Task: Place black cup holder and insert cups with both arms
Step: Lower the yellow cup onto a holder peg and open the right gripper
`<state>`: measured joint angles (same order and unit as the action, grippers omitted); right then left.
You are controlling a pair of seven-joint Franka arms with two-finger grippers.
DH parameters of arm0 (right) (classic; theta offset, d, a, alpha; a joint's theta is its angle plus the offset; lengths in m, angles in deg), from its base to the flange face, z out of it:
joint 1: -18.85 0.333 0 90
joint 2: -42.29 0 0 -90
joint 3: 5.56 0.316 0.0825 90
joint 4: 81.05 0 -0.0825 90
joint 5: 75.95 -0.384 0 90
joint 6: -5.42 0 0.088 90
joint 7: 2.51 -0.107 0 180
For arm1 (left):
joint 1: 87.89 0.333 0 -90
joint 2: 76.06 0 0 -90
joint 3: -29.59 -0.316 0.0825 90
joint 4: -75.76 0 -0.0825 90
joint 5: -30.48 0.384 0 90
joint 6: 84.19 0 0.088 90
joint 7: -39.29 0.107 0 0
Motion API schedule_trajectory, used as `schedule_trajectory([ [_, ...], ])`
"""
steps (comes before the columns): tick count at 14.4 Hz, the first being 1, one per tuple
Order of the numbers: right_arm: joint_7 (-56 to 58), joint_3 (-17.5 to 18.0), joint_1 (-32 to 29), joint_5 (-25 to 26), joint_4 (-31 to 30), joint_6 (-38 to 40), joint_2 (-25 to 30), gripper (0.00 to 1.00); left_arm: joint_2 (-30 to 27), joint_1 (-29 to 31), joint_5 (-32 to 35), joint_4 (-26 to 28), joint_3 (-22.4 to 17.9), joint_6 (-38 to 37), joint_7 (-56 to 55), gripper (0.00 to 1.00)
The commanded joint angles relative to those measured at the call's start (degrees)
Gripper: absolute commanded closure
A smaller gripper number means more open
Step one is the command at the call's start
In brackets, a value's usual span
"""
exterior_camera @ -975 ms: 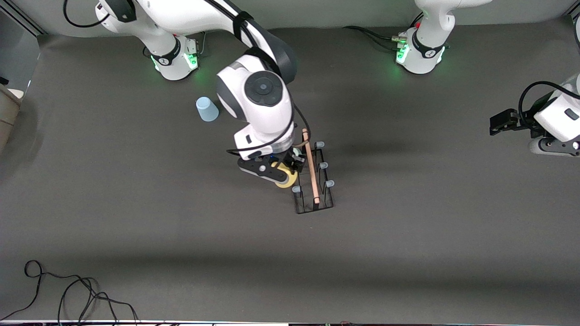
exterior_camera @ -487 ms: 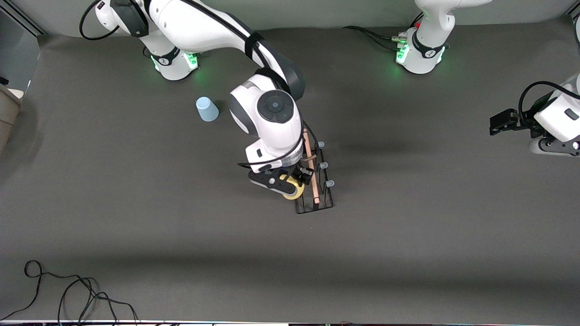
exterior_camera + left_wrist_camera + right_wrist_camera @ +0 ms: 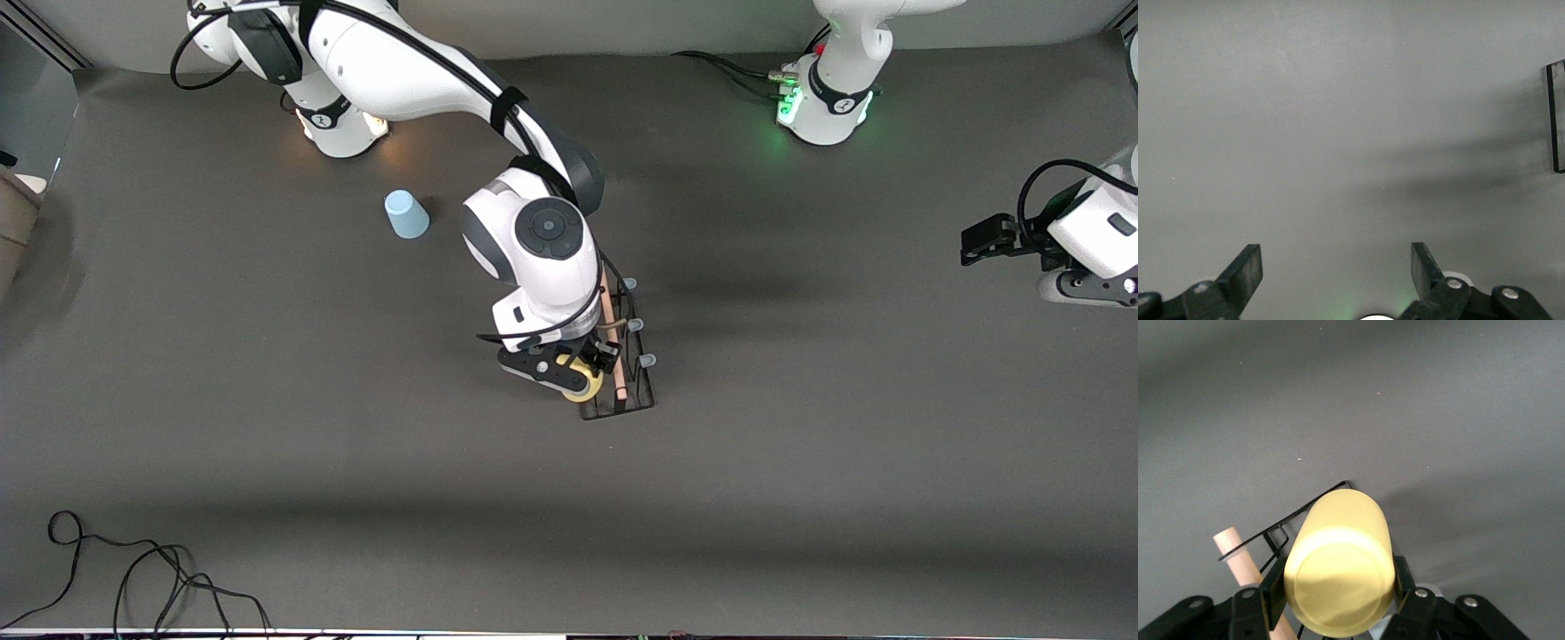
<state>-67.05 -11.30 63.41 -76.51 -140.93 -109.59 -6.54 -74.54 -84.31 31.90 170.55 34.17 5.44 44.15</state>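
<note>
The black cup holder [image 3: 637, 384] stands mid-table, its wooden bar handle [image 3: 616, 380] on top and grey-tipped pegs [image 3: 646, 361] along its side toward the left arm's end. My right gripper [image 3: 589, 377] is shut on the yellow cup [image 3: 582, 388] and holds it over the rack's end nearest the front camera, on the side toward the right arm. In the right wrist view the yellow cup [image 3: 1338, 570] sits between the fingers [image 3: 1271, 590], with rack wire [image 3: 1281, 527] and the handle [image 3: 1238, 553] beside it. The light blue cup [image 3: 406, 215] stands upside down near the right arm's base. The pale green cup is out of view. My left gripper [image 3: 978, 242] waits open and empty at the left arm's end [image 3: 1336, 270].
A black cable [image 3: 133, 569] lies at the table's near corner toward the right arm's end. A thin black frame [image 3: 1555, 117] shows at the edge of the left wrist view. The right arm's wrist hides part of the rack.
My right gripper has carried the yellow cup along the rack toward the front camera, to the rack's near end. The left arm has not moved.
</note>
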Motion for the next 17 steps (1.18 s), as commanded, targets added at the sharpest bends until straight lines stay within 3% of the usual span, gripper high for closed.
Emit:
schedule_trajectory([
  [1,-1.6,-0.1,0.3,1.3,2.1,-1.2,-2.8,0.63,-0.7,0.2,-0.4,0.2,0.0,-0.7,0.5,0.01],
  [2,-1.5,0.0,0.2,1.3,2.1,-1.2,-2.9,0.56,-0.7,0.2,-0.4,0.2,0.0,-0.7,0.5,0.01],
  [3,-1.3,0.0,0.1,1.2,2.1,-1.1,-2.9,0.05,-0.7,0.2,-0.3,0.2,0.0,-0.8,0.5,0.01],
  [4,-0.9,-0.1,-0.2,1.3,2.1,-1.1,-2.5,0.00,-0.7,0.2,-0.4,0.2,0.0,-0.7,0.5,0.01],
  [7,-0.8,-0.4,-0.4,1.2,2.2,2.0,0.4,0.00,-0.7,0.2,-0.4,0.3,0.0,-0.7,0.5,0.01],
  [11,0.1,-0.5,-0.8,0.8,2.6,12.9,8.1,0.00,-0.7,0.2,-0.4,0.2,0.0,-0.8,0.5,0.01],
  [13,8.2,-0.9,-1.1,0.9,1.4,18.7,13.3,0.00,-0.7,0.2,-0.4,0.2,0.0,-0.8,0.5,0.01],
  [17,22.1,-1.4,-5.1,1.3,-13.0,23.8,28.4,0.00,-0.7,0.2,-0.4,0.2,0.0,-0.8,0.5,0.01],
])
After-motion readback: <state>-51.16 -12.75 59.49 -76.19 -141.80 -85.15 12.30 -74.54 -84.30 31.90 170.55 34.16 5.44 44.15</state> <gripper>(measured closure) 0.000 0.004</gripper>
